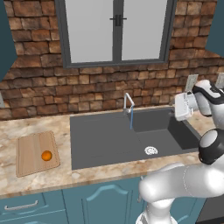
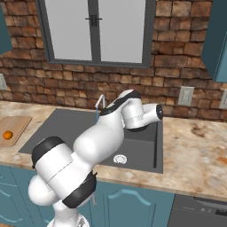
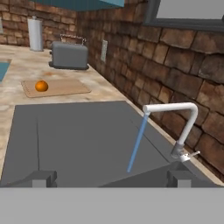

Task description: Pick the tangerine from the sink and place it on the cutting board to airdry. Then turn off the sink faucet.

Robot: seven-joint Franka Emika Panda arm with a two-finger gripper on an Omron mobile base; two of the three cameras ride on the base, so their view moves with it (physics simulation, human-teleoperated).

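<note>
Speckled beige counter (image 1: pixel 39 181), brick wall (image 1: pixel 39 94), dark sink (image 1: pixel 105 140), gripper (image 3: pixel 111 178) fingers spread, empty

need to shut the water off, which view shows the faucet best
The hand view: the sink faucet shows side-on, with spout, base, small lever and blue stream. The left base view shows it small and distant; in the right base view the arm hides most of it.

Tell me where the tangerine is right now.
The tangerine sits on the cutting board, on the counter left of the sink in the left base view. In the hand view, a toaster stands beyond the board.
</note>
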